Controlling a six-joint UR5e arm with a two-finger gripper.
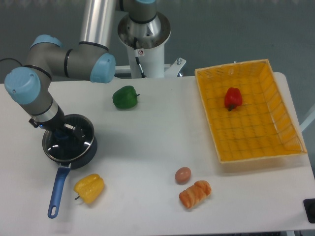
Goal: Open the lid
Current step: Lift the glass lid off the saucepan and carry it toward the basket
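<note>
— While the arm leans in at the left, the gripper [63, 132] is down over the lid [69, 142], which sits on the saucepan [74, 155] beside the yellow pepper [89, 188].

— Clamped on the knob?

— Can't tell; the wrist hides the fingers.

— Best approach?

— I'd say pinch the knob squarely and lift straight up, so the pan doesn't drag.
</note>
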